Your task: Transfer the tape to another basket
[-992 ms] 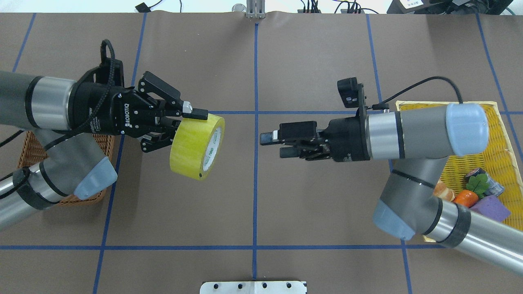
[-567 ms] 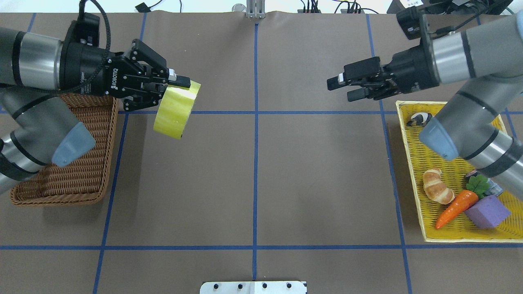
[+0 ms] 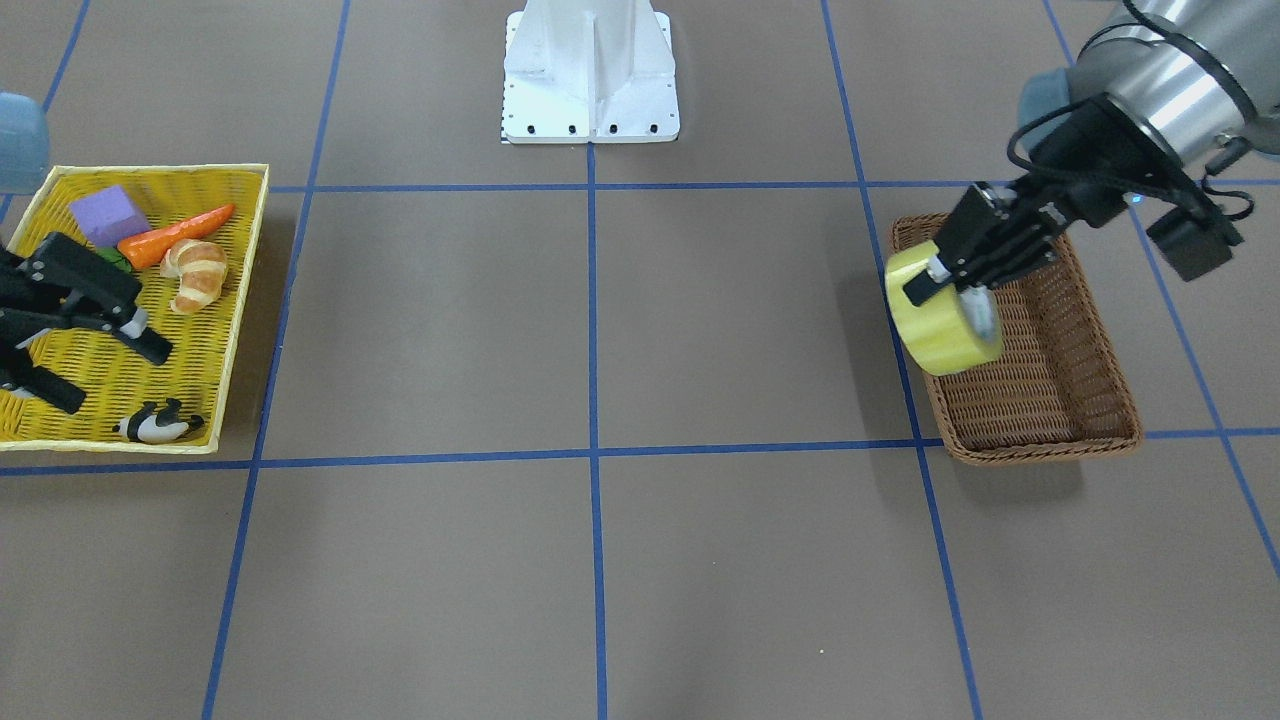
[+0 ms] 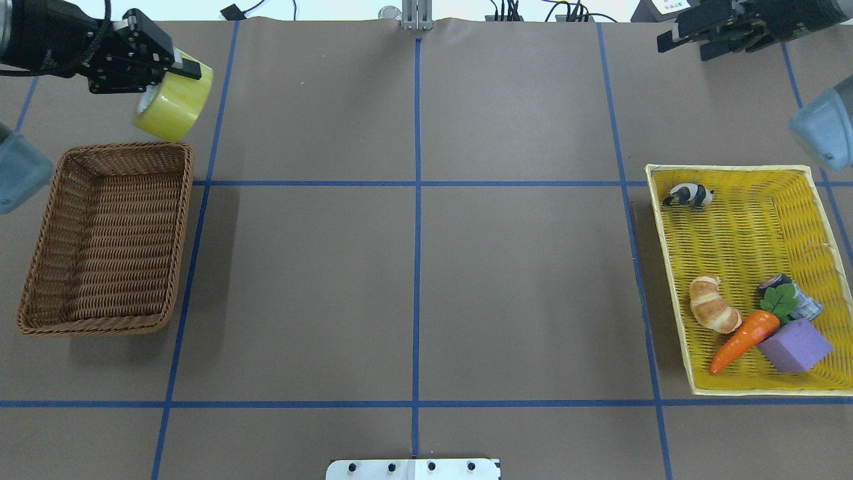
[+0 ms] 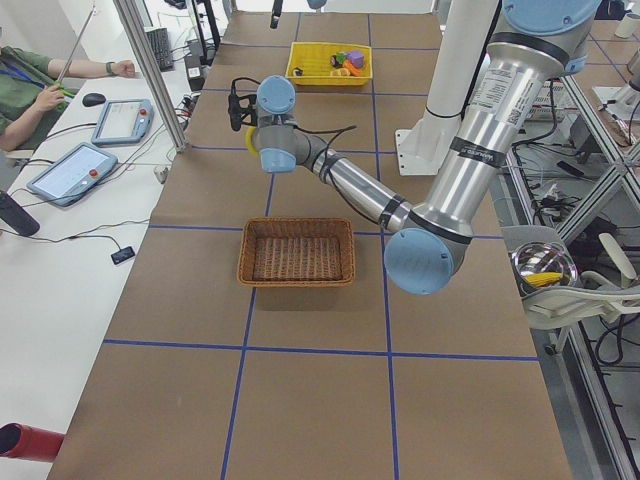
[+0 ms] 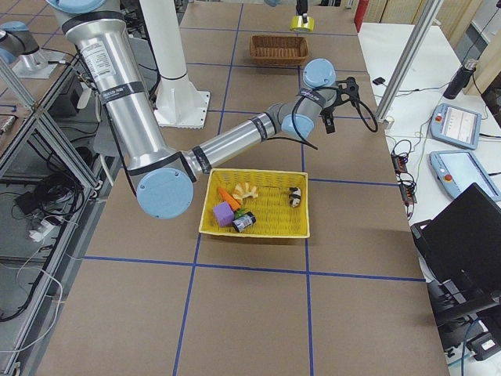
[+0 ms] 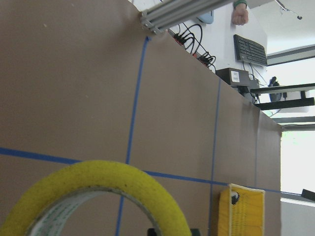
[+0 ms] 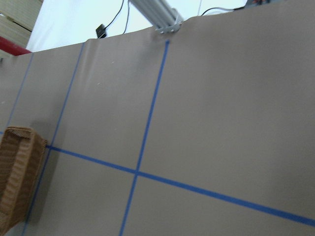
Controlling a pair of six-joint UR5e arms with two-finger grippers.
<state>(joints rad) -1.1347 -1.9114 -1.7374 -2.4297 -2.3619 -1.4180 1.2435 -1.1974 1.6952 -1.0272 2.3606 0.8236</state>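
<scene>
The yellow-green tape hangs in my left gripper, which is shut on its wall, one finger outside and one inside the core. The roll is held high in the air, off the far right corner of the brown wicker basket in the overhead view. In the front view the tape overlaps the basket's side rim, and my left gripper is above it. The basket holds nothing. The tape's rim fills the bottom of the left wrist view. My right gripper is open and empty at the far right.
A bright yellow woven tray at the right holds a toy panda, a croissant, a carrot, a purple block and a small silver cylinder. The white robot base stands mid-table at the near edge.
My left arm has carried the tape from near the table's middle out to the far left, beside the basket's far corner. My right arm has pulled back to the far right.
</scene>
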